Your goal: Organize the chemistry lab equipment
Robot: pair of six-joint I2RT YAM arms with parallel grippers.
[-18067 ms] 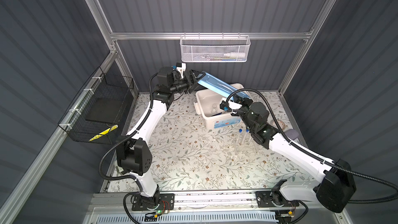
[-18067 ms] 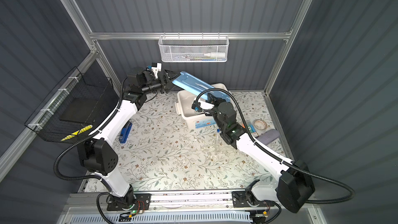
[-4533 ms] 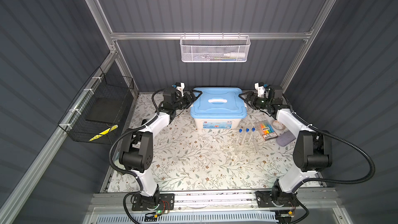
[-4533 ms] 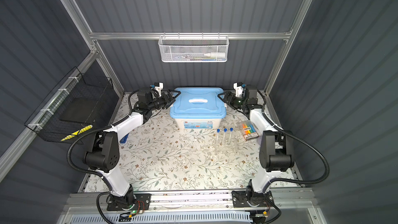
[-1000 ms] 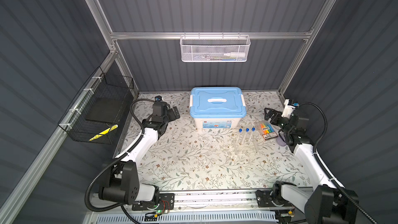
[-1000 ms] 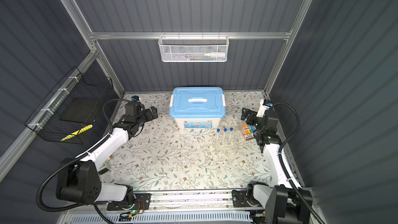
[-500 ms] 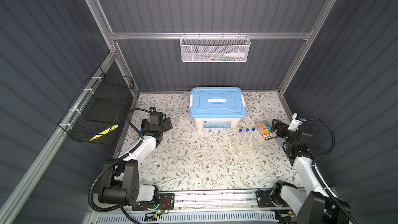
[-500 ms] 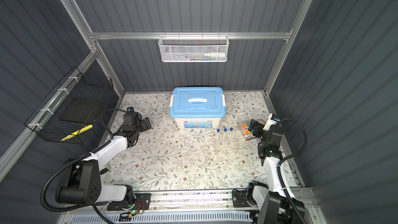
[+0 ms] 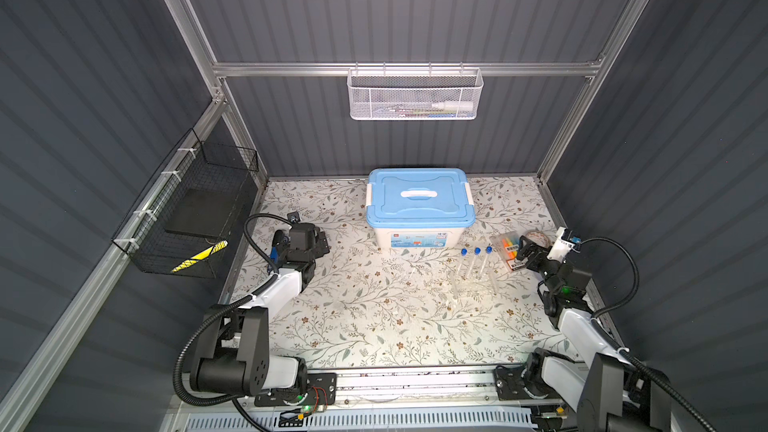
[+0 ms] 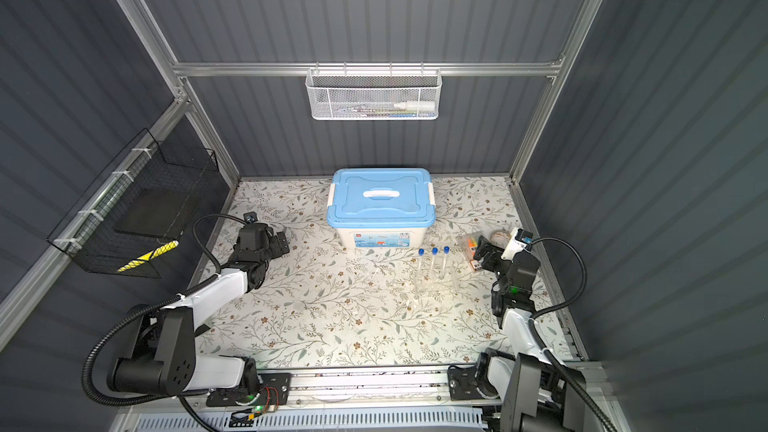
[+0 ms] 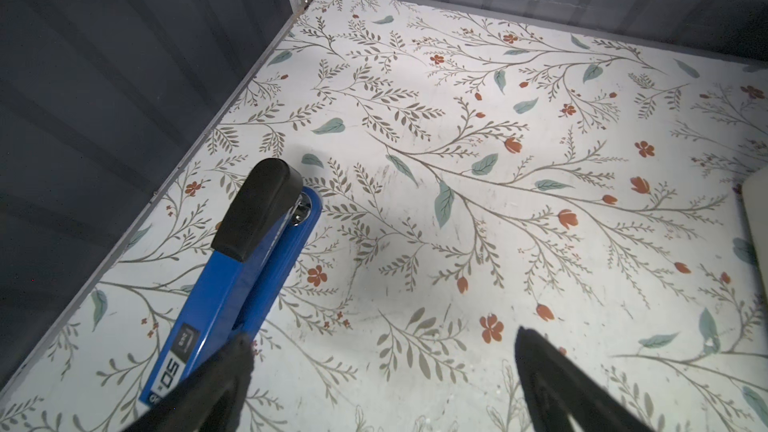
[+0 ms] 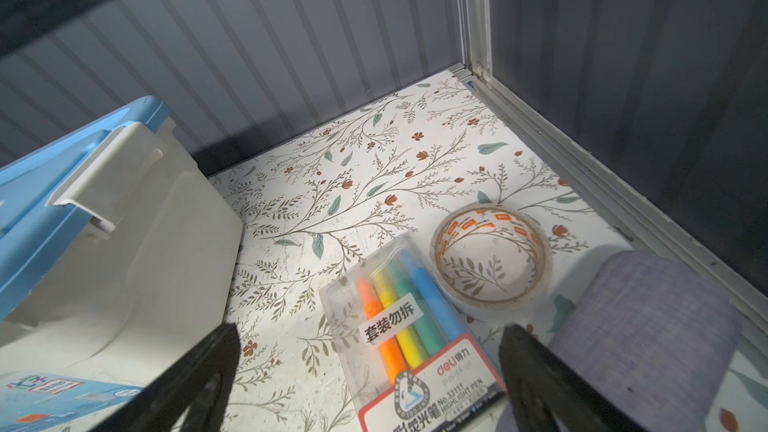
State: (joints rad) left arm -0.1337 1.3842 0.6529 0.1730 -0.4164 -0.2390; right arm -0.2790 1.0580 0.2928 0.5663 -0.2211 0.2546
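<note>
Three clear blue-capped test tubes (image 9: pixel 477 261) (image 10: pixel 434 261) stand upright in a clear tube rack (image 9: pixel 473 286) (image 10: pixel 432 286), right of centre in both top views. No gripper touches them. My left gripper (image 9: pixel 322 241) (image 10: pixel 284 243) (image 11: pixel 380 338) hangs open and empty over the floral mat at the left. My right gripper (image 9: pixel 524 251) (image 10: pixel 482 253) (image 12: pixel 370 334) is open at the right, low over a pack of highlighters (image 12: pixel 399 326) (image 9: pixel 510 245) and holding nothing. The other chemistry lab equipment is out of view.
A white storage box with a closed blue lid (image 9: pixel 419 205) (image 10: pixel 380 201) (image 12: pixel 104 209) stands at the back centre. A blue stapler (image 11: pixel 249 268) lies beside the left gripper. A tape roll (image 12: pixel 490 259) and a purple-grey cloth thing (image 12: pixel 648 334) lie by the right wall. A white mesh basket (image 9: pixel 415 95) and a black wire basket (image 9: pixel 191 214) hang on the walls.
The blue lid, held up by the right gripper long before, now sits closed on the box. Over the last few seconds both arms drew back from the box toward the front and the side walls, still open.
</note>
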